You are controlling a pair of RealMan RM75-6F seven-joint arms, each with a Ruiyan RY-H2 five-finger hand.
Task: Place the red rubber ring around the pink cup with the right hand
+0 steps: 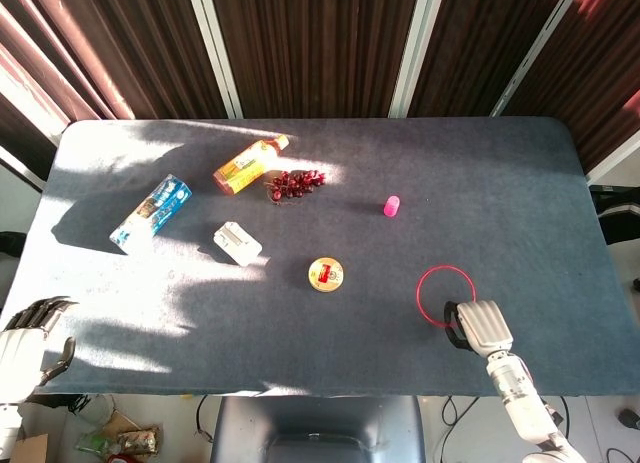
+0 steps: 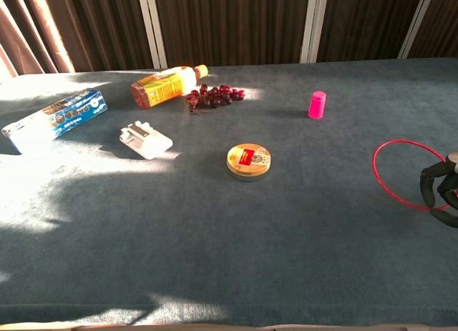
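The red rubber ring (image 1: pixel 445 268) is near the table's front right, seen in the chest view as a red rubber ring (image 2: pixel 374 171) tilted a little off the cloth. My right hand (image 1: pixel 478 326) grips its near edge, with dark fingers (image 2: pixel 428 190) curled around the rim. The pink cup (image 1: pixel 392 205) stands upright further back and to the left, apart from the ring; the chest view shows the pink cup (image 2: pixel 317 104) with bare cloth around it. My left hand (image 1: pixel 25 345) hangs off the front left corner, holding nothing, fingers apart.
A round gold tin (image 1: pixel 327 274) lies left of the ring. Further back left are a white block (image 1: pixel 237 243), a blue packet (image 1: pixel 151 213), an orange bottle (image 1: pixel 248 164) on its side and red grapes (image 1: pixel 294 183). The table's front edge (image 1: pixel 330 391) runs close to my right hand.
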